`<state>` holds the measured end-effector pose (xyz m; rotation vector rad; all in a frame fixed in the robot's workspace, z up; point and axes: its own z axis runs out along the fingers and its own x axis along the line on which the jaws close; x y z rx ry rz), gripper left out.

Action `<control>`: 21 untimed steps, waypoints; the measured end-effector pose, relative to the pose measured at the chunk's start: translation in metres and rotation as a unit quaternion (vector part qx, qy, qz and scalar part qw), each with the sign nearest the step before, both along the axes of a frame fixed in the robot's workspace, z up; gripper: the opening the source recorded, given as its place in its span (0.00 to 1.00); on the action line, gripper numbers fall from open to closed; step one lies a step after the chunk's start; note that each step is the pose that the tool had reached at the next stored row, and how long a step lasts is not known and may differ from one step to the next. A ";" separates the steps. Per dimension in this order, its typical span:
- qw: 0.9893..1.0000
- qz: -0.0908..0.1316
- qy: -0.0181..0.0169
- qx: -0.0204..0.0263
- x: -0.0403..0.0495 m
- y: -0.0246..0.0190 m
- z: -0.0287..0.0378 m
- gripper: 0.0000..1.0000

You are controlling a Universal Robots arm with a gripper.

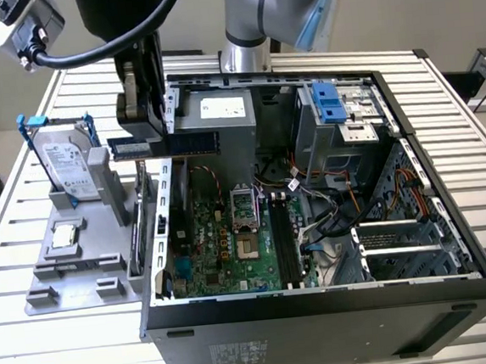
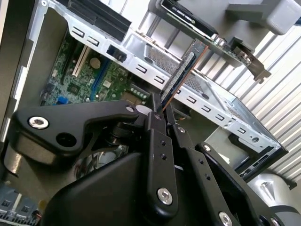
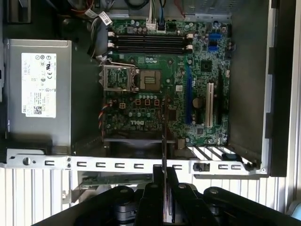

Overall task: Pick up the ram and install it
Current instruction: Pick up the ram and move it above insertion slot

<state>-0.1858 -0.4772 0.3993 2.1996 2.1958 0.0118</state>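
The ram (image 1: 193, 143) is a slim dark-green stick held level above the back left corner of the open computer case (image 1: 321, 299), as the exterior view shows it. My gripper (image 1: 147, 142) is shut on one end of it. In both wrist views the ram (image 2: 181, 75) (image 3: 163, 136) shows edge-on as a thin strip sticking out from between the black fingers (image 2: 156, 136) (image 3: 153, 193). It hangs over the case's metal side rail (image 3: 117, 165). The motherboard's long dark memory slots (image 3: 150, 43) (image 1: 284, 246) lie well beyond the stick, past the processor socket (image 3: 151, 81).
A silver power supply (image 3: 37, 89) (image 1: 220, 112) fills the case corner beside the gripper. Outside the case, a grey fixture (image 1: 80, 264) holds a hard drive in a blue frame (image 1: 63, 164). An expansion card (image 2: 207, 33) stands by the case wall. Cables (image 1: 311, 184) cross the case's middle.
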 end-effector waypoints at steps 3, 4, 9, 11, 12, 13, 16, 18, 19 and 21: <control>1.000 0.000 0.000 0.000 0.0045 0.0003 -0.0001 0.00; 1.000 0.000 0.000 0.000 0.0059 0.0004 -0.0001 0.00; 1.000 0.000 0.000 0.000 0.0124 0.0009 -0.0002 0.00; 1.000 0.000 0.000 0.000 0.0145 0.0011 -0.0002 0.00; 1.000 0.000 0.000 0.000 0.0159 0.0011 -0.0003 0.00; 1.000 0.000 0.000 0.000 0.0171 0.0012 -0.0002 0.00; 1.000 0.000 0.000 0.000 0.0219 0.0014 -0.0003 0.00; 1.000 0.000 0.000 0.000 0.0257 0.0014 -0.0003 0.00; 1.000 0.000 0.000 0.000 0.0273 0.0015 -0.0003 0.00; 1.000 0.000 0.000 0.000 0.0307 0.0016 -0.0003 0.00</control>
